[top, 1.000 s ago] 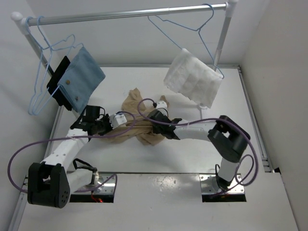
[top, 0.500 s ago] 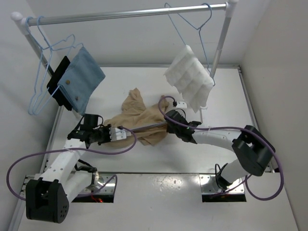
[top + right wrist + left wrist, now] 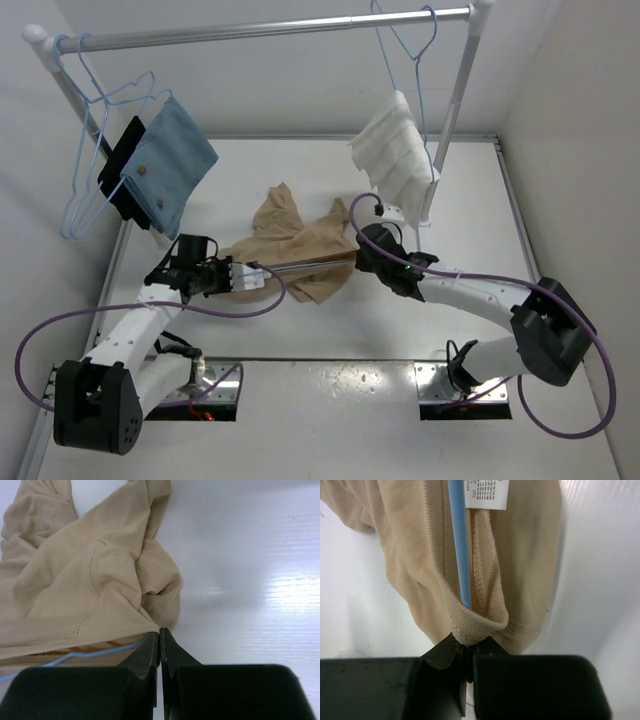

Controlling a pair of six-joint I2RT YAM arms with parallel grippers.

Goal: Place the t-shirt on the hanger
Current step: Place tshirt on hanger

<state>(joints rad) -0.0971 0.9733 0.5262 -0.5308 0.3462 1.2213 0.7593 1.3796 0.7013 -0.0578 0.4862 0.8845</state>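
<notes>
Pinches the ribbed collar of the t-shirt (image 3: 410, 555) at the very tips of the left gripper (image 3: 470, 647), closed on cloth, with the hanger (image 3: 459, 540) running as a pale-blue wire straight ahead of those tips, inside the neck opening and beside the sewn label (image 3: 486, 492). Lies stretched over the table (image 3: 480, 200) between that claw and the right gripper (image 3: 160, 632), shut tight, with a hem corner and a stretch of blue wire meeting just at its tips; cannot tell whether cloth, wire or both are caught there

Risks, as judged from here: could lose the collar, held by one thin fold, should the right claw draw away; could drag the wire out of the neck rather than seat it; could bunch the folds heaped ahead and left of the right claw around one hanger arm; could also brush the white ribbed cloth (image 3: 395, 150) hanging just beyond the right claw

Shows, from the left wrist alone, the wire threaded through the collar; from the right wrist alone, the hem seam at closed tips; from above alone, both claws well apart with the shirt between them, plus the rail (image 3: 270, 28) and the blue cloth (image 3: 170, 160) well beyond the left claw, unseen at either wrist
</notes>
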